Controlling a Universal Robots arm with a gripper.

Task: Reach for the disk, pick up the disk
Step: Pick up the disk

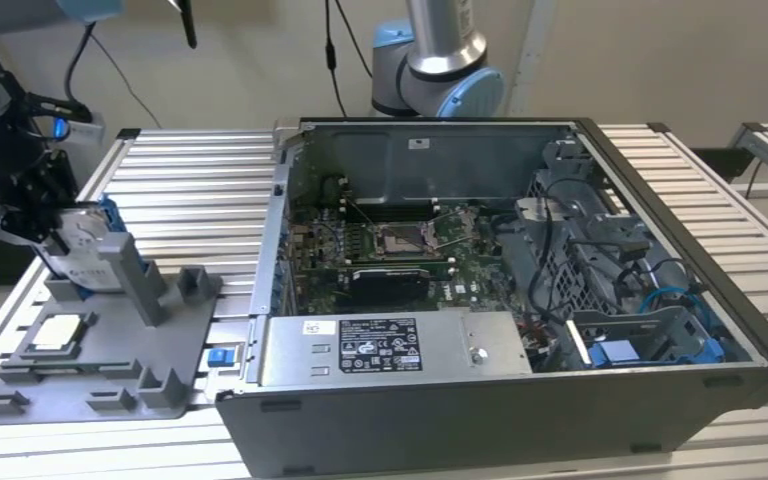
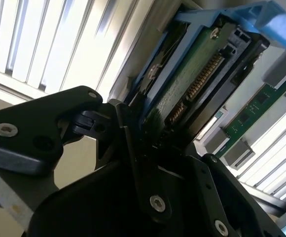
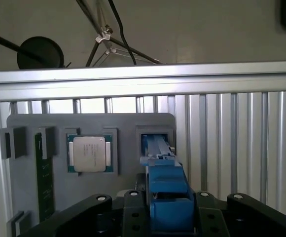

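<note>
Exterior view first: the hand (image 1: 51, 225) is over at the exterior view's left, clamped on the disk (image 1: 91, 255). The disk stands on edge, slightly tilted, right at the upright slot of the grey tray (image 1: 157, 345). Can't tell if it's clear of the slot. A small square chip (image 1: 61, 333) lies flat on the same tray, nearer the camera. The open computer case (image 1: 518, 300) is beside the tray on the slatted worktop (image 1: 184, 180).

Second wrist view: black fingers (image 2: 133, 148) press against the disk (image 2: 197, 84), with its green board and connector showing inside the blue frame.

First wrist view: the disk's (image 3: 165, 182) blue edge is pinched in the hand (image 3: 166, 217). The chip (image 3: 91, 154) sits in its pocket next to it, apart from the disk.
</note>
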